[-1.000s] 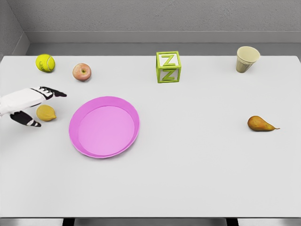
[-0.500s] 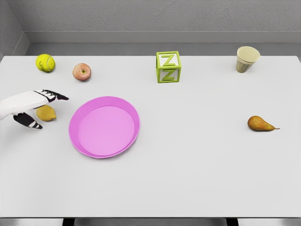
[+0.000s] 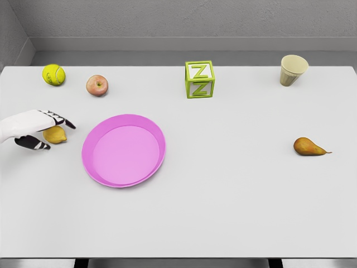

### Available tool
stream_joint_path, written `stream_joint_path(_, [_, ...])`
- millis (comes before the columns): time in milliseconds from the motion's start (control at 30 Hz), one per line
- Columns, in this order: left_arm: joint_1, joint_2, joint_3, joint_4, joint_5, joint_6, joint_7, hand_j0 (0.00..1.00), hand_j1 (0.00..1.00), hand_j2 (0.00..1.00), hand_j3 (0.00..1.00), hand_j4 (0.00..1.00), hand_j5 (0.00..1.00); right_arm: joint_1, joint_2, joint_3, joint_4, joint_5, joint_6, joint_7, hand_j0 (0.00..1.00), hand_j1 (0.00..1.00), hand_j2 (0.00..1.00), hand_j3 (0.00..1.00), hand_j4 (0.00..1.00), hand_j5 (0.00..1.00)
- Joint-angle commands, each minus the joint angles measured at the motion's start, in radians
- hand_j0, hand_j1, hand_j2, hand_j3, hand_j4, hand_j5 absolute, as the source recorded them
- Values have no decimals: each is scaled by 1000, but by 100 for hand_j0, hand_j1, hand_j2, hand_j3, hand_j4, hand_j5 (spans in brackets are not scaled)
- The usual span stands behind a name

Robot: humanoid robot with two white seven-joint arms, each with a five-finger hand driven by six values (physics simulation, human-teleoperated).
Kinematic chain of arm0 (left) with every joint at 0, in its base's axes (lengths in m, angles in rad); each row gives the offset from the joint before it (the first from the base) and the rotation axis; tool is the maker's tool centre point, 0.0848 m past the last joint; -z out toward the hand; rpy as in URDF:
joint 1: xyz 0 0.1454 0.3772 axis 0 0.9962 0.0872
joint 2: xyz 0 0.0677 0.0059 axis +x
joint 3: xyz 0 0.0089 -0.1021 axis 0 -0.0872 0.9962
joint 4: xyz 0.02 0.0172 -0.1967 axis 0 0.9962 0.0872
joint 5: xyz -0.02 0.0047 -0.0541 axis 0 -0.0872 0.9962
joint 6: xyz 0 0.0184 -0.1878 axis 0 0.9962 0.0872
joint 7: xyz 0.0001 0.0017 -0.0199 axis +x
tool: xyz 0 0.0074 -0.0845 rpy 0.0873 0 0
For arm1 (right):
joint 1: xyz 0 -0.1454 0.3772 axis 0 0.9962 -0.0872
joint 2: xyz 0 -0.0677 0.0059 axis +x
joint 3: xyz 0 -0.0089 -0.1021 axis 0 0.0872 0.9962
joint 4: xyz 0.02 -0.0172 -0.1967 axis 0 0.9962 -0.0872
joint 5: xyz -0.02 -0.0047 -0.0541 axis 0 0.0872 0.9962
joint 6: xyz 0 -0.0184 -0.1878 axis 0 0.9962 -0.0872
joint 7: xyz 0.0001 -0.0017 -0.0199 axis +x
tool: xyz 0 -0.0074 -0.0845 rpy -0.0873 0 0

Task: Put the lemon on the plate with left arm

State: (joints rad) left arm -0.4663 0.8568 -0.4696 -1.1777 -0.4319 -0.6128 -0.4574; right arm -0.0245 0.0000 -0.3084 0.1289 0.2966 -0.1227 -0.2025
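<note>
Since the earlier frames the white left hand (image 3: 34, 127) has drawn back toward the left edge and lowered over the small yellow lemon (image 3: 54, 134), its dark-tipped fingers (image 3: 60, 121) now curving down across the top of the fruit where before they reached out straighter past it. Those fingers lie over the lemon's upper side and the thumb shows below and to the left of it, so the hand is cupped around the fruit, but whether it is truly clamped on it cannot be told from this view. That lemon rests on the pale grey bench (image 3: 234, 190), just left of the round pink plastic plate (image 3: 124, 150) and apart from its rim. Further back on the left, a yellow-green tennis ball (image 3: 53, 75) sits near the far corner, with a red-and-yellow apple (image 3: 97, 85) beside it to the right. At the back middle stands a lime-green and white letter block (image 3: 199, 80) showing a Z on two faces. A beige cup (image 3: 293, 70) stands upright toward the far right, and a brown-orange pear (image 3: 308, 147) lies on its side near the right edge, stem pointing right, well apart from everything else
</note>
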Motion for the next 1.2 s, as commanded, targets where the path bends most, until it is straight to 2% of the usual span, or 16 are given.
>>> stream_joint_path(0, [0, 1, 0, -2, 2, 2, -7, 68, 68, 68, 68, 68, 68, 0, 0, 0, 0, -1, 0, 0, 100, 100, 100, 100, 100, 100])
stream_joint_path(133, [0, 1, -6, -2, 1, 2, -9, 66, 66, 66, 66, 66, 66, 0, 0, 0, 0, -1, 0, 0, 100, 100, 100, 100, 100, 100])
stream_joint_path(333, [0, 1, -9, -3, -11, 2, -9, 53, 53, 53, 53, 53, 53, 0, 0, 0, 0, -1, 0, 0, 100, 100, 100, 100, 100, 100])
stream_joint_path(633, [-2, 2, -9, -17, -11, 2, -9, 46, 46, 46, 46, 46, 46, 0, 0, 0, 0, -1, 0, 0, 100, 100, 100, 100, 100, 100])
stream_joint_path(800, [-31, 2, -1, -20, -7, 2, -9, 43, 43, 43, 43, 43, 43, 0, 0, 0, 0, -1, 0, 0, 100, 100, 100, 100, 100, 100])
stream_joint_path(1033, [-29, 2, 0, -172, -2, 2, -9, 43, 43, 43, 43, 43, 43, 0, 0, 0, 0, -1, 0, 0, 100, 100, 100, 100, 100, 100])
stream_joint_path(1167, [-26, -1, -12, -230, -2, 2, -23, 43, 43, 43, 43, 43, 43, 0, 0, 0, 0, -1, 0, 0, 100, 100, 100, 100, 100, 100])
